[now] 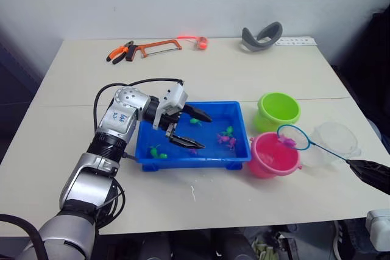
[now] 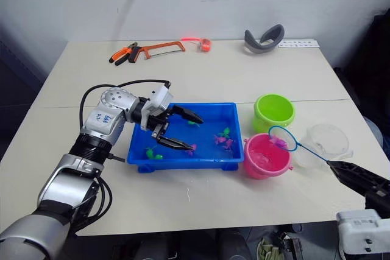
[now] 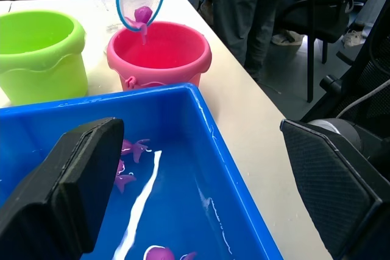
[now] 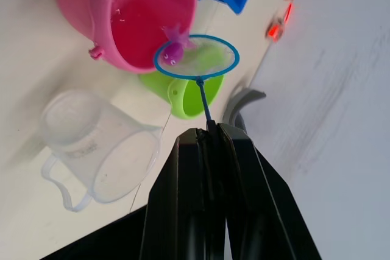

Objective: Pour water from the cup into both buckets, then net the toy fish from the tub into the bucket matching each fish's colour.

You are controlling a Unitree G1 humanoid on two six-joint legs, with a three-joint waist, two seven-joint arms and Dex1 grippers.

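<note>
The blue tub (image 1: 190, 161) sits mid-table with several green and pink toy fish (image 1: 226, 140) in shallow water. My left gripper (image 1: 206, 131) is open, its fingers spread over the tub's left half and holding nothing. To the tub's right stand the pink bucket (image 1: 273, 158) and, behind it, the lime green bucket (image 1: 278, 111). The clear cup (image 1: 334, 142) stands upright right of the pink bucket. My right gripper (image 4: 210, 133) is shut on the handle of a small blue-rimmed net (image 4: 196, 56), which hangs over the pink bucket's rim with a pink fish (image 4: 175, 49) in it.
At the table's far edge lie orange-handled pliers (image 1: 120, 52), an orange hacksaw (image 1: 156, 47), a small red item (image 1: 202, 42) and a grey curved band (image 1: 262, 36). A person's legs (image 3: 244, 10) and a chair stand beyond the table's right side.
</note>
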